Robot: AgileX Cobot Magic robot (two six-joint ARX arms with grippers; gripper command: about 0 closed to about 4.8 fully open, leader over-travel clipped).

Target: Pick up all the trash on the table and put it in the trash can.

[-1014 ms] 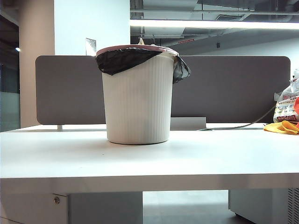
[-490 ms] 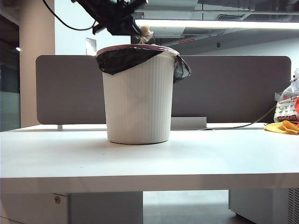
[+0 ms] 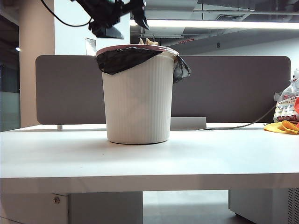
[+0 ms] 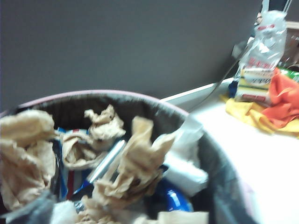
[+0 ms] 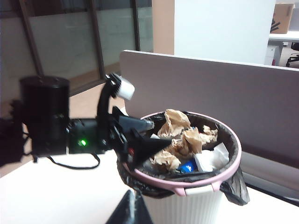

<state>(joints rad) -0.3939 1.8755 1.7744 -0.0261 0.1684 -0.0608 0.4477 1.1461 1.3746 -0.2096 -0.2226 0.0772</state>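
Crumpled tan trash [image 5: 181,136] heaped inside the trash can [image 3: 138,93] at the middle of the table [image 3: 149,158], wads poking just above the pink rim; no paper wad visible on the white top in the exterior view, so apparently near done, though only part of the table shows. Printed plastic bag [image 3: 286,106] and yellow-orange item [image 3: 282,127] left at 3 o'clock of the bin, not part of the job. Left gripper [image 3: 127,18] poised above the rim at 11 o'clock, jaws spread wide, holding nothing, clear of the liner. Right gripper [image 5: 128,210] seen only as a dark fingertip near the bin's side; fully closed, nothing held
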